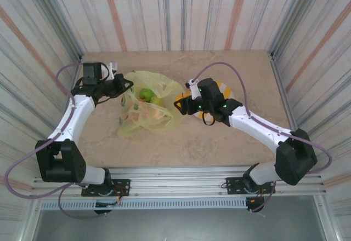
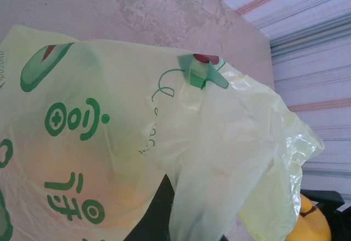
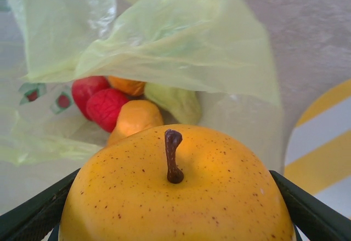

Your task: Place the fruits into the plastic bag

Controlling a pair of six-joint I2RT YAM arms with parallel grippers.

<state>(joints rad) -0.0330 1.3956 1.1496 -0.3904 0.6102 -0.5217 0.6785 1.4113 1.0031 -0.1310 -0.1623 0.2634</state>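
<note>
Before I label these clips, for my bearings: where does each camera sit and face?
Top external: above, behind the bases, looking down on the table, both arms, plastic bag.
Left wrist: at the left gripper, facing the bag held close.
Right wrist: behind the right gripper's fingers, over its yellow fruit, facing the bag's mouth.
Shared: both wrist views show that fruit.

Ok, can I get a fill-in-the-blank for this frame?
1. The right hand holds a ___ fruit with a brown stem.
2. The left hand grips the yellow-green ___.
3. Next to the orange fruit in the bag lie two ___ fruits.
4. The plate has yellow and ___ stripes.
Missing: yellow; bag; red; white.
</note>
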